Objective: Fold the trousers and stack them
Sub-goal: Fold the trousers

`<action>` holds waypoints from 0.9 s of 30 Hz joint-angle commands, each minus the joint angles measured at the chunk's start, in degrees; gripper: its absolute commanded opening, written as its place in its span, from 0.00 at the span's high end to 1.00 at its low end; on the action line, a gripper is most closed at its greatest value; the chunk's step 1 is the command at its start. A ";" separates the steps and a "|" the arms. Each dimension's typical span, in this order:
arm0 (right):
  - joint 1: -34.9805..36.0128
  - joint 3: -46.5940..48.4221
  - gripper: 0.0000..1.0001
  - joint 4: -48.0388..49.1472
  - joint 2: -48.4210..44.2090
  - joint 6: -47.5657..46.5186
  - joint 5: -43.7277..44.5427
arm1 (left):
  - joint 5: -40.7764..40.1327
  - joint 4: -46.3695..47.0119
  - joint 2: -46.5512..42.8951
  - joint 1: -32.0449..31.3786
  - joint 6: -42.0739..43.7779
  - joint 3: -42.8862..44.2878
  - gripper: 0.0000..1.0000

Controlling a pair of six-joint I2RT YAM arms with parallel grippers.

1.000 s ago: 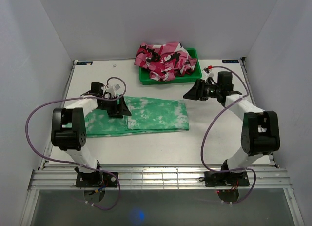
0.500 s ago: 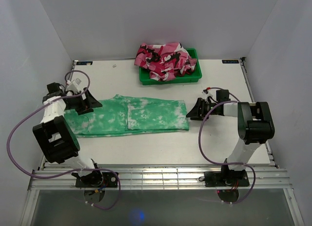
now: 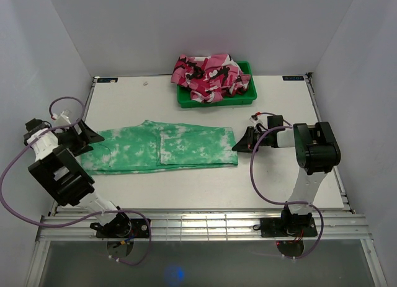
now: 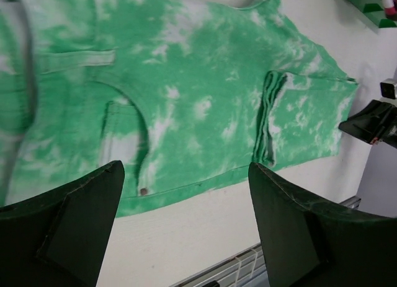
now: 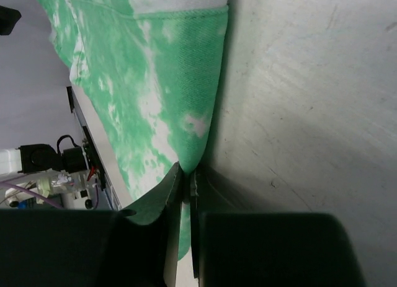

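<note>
The trousers [image 3: 142, 152] lie flat across the table, bright green with white blotches. Their right part is folded back on itself, with the fold's edge [image 4: 268, 123] visible in the left wrist view. My left gripper [image 3: 85, 137] hovers at their left end, open wide, with nothing between its fingertips [image 4: 186, 228]. Below it are the waist part of the trousers [image 4: 186, 82] and bare table. My right gripper [image 3: 239, 142] sits low at the trousers' right edge. It is shut, pinching the cloth's rim [image 5: 187, 174], and the trousers [image 5: 155, 82] stretch away from it.
A green bin [image 3: 248, 96] at the back holds a heap of pink camouflage cloth [image 3: 211, 76]. White walls close in on both sides. The slatted rail [image 3: 198, 225] runs along the table's near edge.
My left arm swung from the trousers' middle out to their left end and opened wider. My right arm came down from near the bin to the trousers' right edge and shut on it.
</note>
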 commanded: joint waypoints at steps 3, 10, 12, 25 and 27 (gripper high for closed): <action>-2.67 -0.46 0.92 -4.97 -4.75 -3.42 2.69 | -4.78 -1.92 1.63 4.97 5.39 3.35 0.07; -11.37 1.29 0.92 -20.70 -14.69 -14.93 0.49 | -9.53 1.07 2.76 5.68 7.78 0.27 0.07; -13.40 2.17 0.92 -25.08 -15.57 -18.45 -0.39 | -8.92 1.51 3.56 5.68 7.51 -0.43 0.08; -18.41 3.94 0.52 -30.74 -3.64 -25.32 0.40 | -4.52 2.21 8.22 2.79 7.25 -4.21 0.11; -18.41 3.32 0.38 -28.98 -2.05 -24.70 0.48 | -4.96 2.92 8.57 2.26 6.99 -4.39 0.11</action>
